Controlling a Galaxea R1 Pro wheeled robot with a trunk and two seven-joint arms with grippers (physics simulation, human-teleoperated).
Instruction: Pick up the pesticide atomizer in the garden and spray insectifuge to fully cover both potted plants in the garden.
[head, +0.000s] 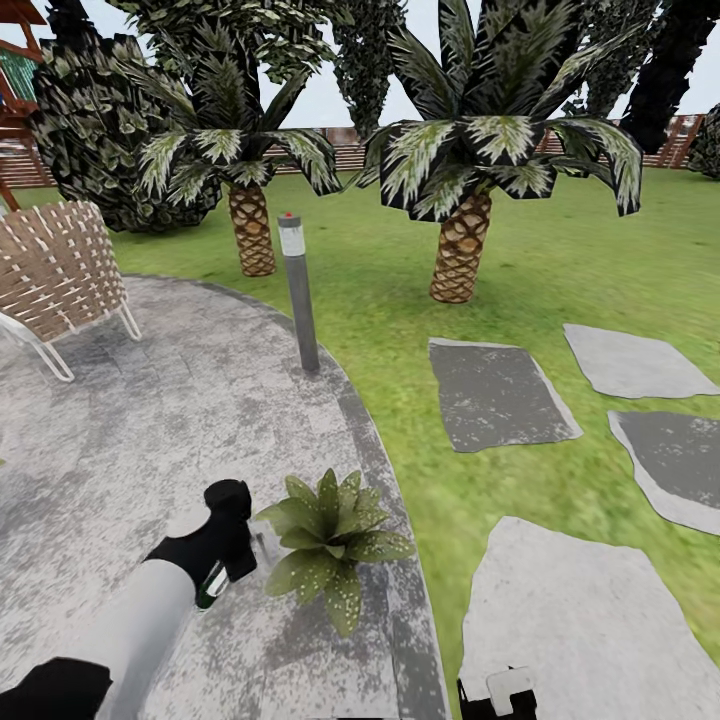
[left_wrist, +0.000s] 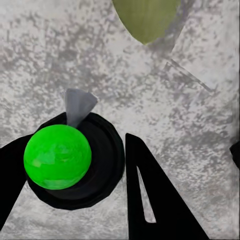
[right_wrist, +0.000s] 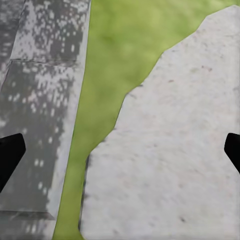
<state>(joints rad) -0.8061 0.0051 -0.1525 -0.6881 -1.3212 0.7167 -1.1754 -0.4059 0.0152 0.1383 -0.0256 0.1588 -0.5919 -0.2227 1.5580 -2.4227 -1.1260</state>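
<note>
One potted plant (head: 328, 545) is seen at the near right edge of the round paved patio (head: 120, 440), its speckled green leaves spread low over the stone. The left hand (head: 228, 535) is positioned just beside the plant, on its left, at the end of a grey and black arm. In the left wrist view, the left hand (left_wrist: 75, 175) is closed on the pesticide atomizer (left_wrist: 70, 160), which is viewed end-on: a bright green round top (left_wrist: 57, 156) over a black body, with a pale grey part projecting toward the paving. One black finger (left_wrist: 150, 200) is seen pressed against the bottle's side, and the other is seen at the opposite side. A leaf tip (left_wrist: 146, 17) is visible ahead of the bottle.

The right hand (head: 497, 692) is seen at the near edge of the head view, over a pale stepping stone (head: 590, 620). In the right wrist view, its fingertips (right_wrist: 10, 155) are held wide apart, with nothing between them; grass (right_wrist: 130, 50) and the stone are seen below.

Farther off, a grey lamp post (head: 298, 290) stands at the patio edge, a wicker chair (head: 55, 275) stands at far left, and two palms (head: 460, 200) rise from the lawn before a wooden fence (head: 690, 140).
</note>
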